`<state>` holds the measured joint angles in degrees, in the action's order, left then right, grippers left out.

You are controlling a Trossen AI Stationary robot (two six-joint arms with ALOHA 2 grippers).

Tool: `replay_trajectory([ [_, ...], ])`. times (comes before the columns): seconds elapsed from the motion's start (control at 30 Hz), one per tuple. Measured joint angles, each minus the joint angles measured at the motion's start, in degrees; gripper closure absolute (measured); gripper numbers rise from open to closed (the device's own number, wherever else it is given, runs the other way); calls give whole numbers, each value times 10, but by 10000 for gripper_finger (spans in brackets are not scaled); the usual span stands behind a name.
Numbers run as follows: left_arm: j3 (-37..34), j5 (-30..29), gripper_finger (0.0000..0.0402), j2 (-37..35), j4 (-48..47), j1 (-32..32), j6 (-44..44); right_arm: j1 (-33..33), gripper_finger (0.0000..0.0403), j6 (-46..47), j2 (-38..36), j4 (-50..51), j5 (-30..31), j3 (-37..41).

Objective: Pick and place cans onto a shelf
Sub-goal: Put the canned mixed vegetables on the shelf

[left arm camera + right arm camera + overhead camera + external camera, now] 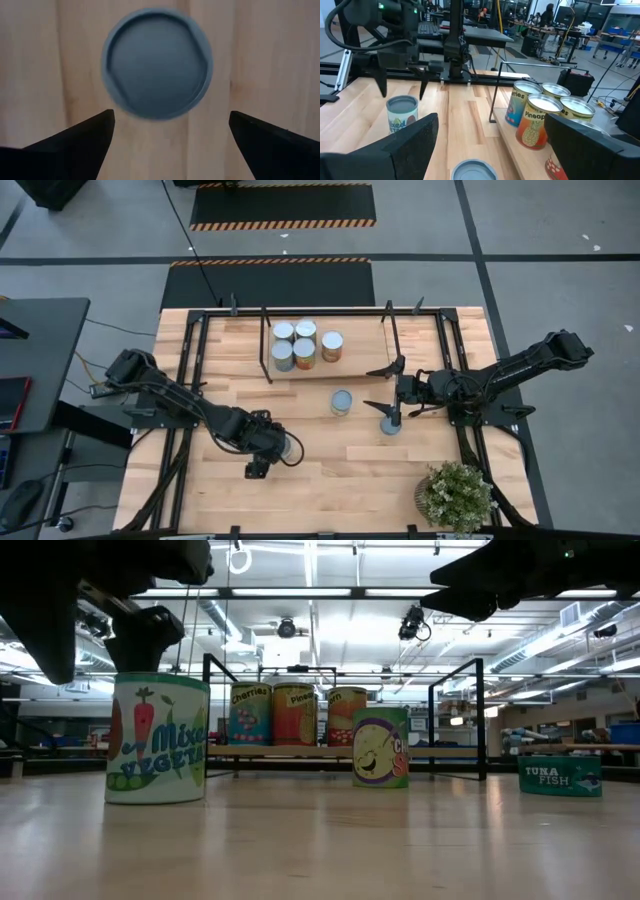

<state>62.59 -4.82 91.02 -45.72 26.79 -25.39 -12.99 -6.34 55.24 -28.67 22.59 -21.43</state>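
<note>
A mixed-vegetables can [289, 448] with a bluish-grey top [157, 62] stands upright on the table at the near left. My left gripper [170, 132] hangs open just above it, one finger on each side, touching nothing; it also shows in the right wrist view [402, 89]. My right gripper [383, 390] is open and empty above the table's middle right. A low tuna can [389, 425] stands near it, and a purple-labelled can [341, 402] to its left. Several cans [300, 343] stand on the shelf [360, 352] at the far middle.
A bushy potted plant [457, 495] stands at the near right corner. The shelf's black rod frame [266, 345] rises around the board. Bare table lies between the two arms and along the near edge [350, 500].
</note>
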Motion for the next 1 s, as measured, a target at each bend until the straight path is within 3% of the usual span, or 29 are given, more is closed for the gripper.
replay_trajectory([
  [0.4, -13, -3, 2, 1, 55, 1, -168, 0, 31, 1, 0, 0, 0, 0],
  [0.63, -13, -65, 2, 1, 81, 1, -158, 0, 31, 0, 0, 0, 0, 0],
  [1.0, -13, -58, 2, 1, 81, 8, -157, 0, 31, 1, 0, 0, 0, 0],
])
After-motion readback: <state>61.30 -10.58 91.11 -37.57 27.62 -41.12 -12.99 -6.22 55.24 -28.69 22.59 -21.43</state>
